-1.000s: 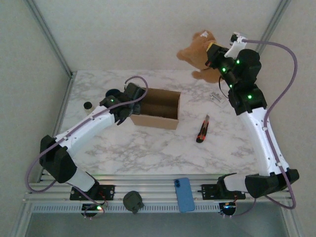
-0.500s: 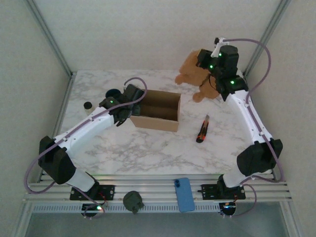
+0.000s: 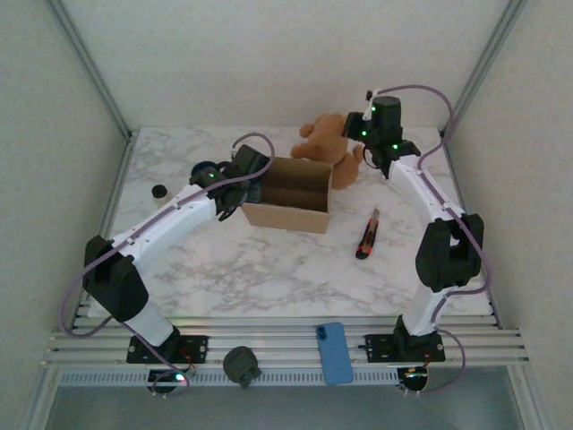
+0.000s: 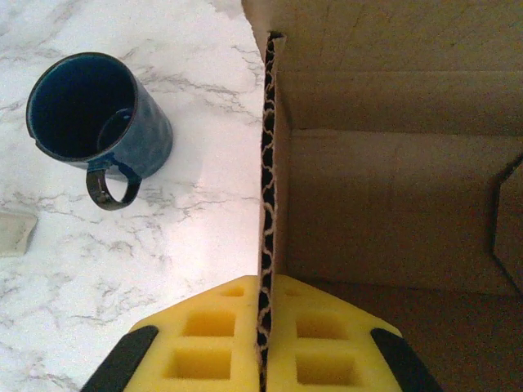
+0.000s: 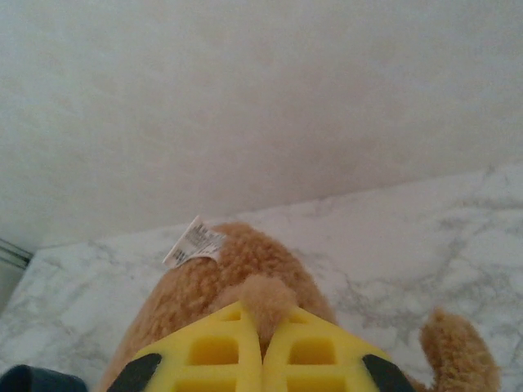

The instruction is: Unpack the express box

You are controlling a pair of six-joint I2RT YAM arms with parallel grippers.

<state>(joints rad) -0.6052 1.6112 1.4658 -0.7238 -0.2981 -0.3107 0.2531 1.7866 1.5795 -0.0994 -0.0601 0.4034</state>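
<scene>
Jaws clenched: your left gripper (image 4: 263,331) pins the express box (image 3: 288,199), right gripper (image 5: 261,347) holds the teddy bear (image 3: 320,141). Next, I'd judge, set it aside.

Brown rect. cardboard express box (image 4: 392,188): matt w/ corrugated edge. Dark blue round mug (image 4: 98,122): glossy. Tan plush bear (image 5: 204,286): fuzzy cloth. White veined marble-look tabletop (image 4: 188,237): smooth, sl. sheen.

One plain brown cardboard carton (image 3: 282,217). One tan plush teddy bear (image 3: 320,143). One dark blue ceramic mug (image 4: 94,114). One red-and-black utility knife (image 3: 366,235). One flat blue smartphone (image 3: 336,352). One dark green rounded object (image 3: 241,365). One small black round piece (image 3: 159,191), perhaps a cap.
</scene>
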